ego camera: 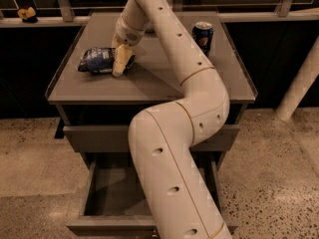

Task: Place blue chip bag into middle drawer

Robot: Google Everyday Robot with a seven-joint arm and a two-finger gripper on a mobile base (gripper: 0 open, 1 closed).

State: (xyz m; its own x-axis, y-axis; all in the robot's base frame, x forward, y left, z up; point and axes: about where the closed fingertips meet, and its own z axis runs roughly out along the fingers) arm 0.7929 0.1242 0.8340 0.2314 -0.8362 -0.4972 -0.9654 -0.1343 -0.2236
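The blue chip bag [97, 60] lies crinkled on the left part of the grey cabinet top [149, 83]. My gripper [119, 64] reaches down from the long white arm [174, 133] and rests at the bag's right end, touching it. The middle drawer [102, 190] is pulled open below. Its inside looks bare, and the arm covers its right half. Its front edge [109, 226] is at the bottom of the view, with the knob hidden.
A blue soda can [203, 36] stands upright at the back right of the cabinet top. The closed drawer front [94, 138] sits just above the open drawer. A railing [60, 20] runs behind. A white post [299, 83] leans at the right. A small yellow object [27, 14] sits at the far left.
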